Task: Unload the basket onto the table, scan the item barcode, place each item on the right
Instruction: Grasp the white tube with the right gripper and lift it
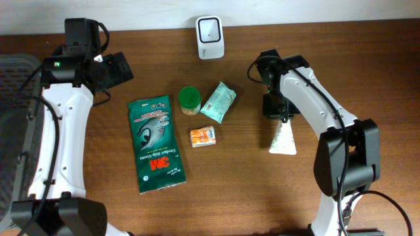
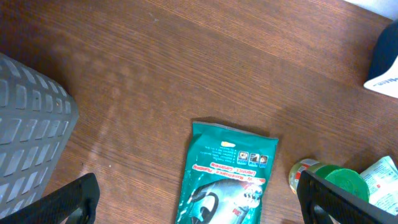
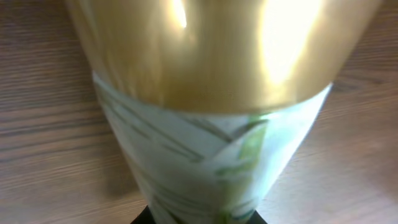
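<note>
Right gripper [image 1: 277, 117] pinched on the narrow end of the tube [image 1: 283, 139] held up over the right of the surface [image 1: 341, 78], left gripper [image 2: 205, 202] wide apart far left, and with that glossy skin and shallow hold a move could let it slip or swivel, barcode missing the scanner [image 1: 210, 37]

The counter [image 1: 249, 190] is brown wood grain. A white tube [image 3: 211, 155] carries green leaf streaks and a gold band. The packet [image 1: 155, 144] is dark green, the small box [image 1: 203, 136] orange, the scanner [image 1: 210, 37] white.
</note>
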Tool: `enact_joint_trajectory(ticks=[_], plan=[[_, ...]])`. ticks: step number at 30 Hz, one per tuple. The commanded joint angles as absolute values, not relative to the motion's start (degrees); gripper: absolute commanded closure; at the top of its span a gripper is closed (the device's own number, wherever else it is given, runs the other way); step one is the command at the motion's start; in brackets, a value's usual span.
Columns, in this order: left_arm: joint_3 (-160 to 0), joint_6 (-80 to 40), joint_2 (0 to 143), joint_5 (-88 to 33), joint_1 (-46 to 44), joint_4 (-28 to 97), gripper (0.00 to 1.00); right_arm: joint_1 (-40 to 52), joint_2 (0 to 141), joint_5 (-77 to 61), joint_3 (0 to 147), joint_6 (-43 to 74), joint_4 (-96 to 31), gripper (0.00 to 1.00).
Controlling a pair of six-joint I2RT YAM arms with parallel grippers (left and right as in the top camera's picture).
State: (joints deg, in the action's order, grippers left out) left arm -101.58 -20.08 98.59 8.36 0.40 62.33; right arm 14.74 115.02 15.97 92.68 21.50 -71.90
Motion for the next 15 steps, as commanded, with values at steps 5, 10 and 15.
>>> enact_joint_trajectory(ticks=[5, 10, 15], plan=[[-102.15, -19.20, 98.50, 8.16, 0.56, 62.24, 0.01, 15.97, 116.49, 24.69, 92.88, 19.92, -73.17, 0.88], [-102.15, -19.20, 98.50, 8.16, 0.56, 62.24, 0.01, 16.80, 118.80, 24.45, 92.88, 19.75, -73.06, 0.88], [-102.15, -19.20, 98.50, 8.16, 0.56, 62.24, 0.01, 18.11, 119.31, 21.43, 92.92, 19.75, -70.91, 0.87]])
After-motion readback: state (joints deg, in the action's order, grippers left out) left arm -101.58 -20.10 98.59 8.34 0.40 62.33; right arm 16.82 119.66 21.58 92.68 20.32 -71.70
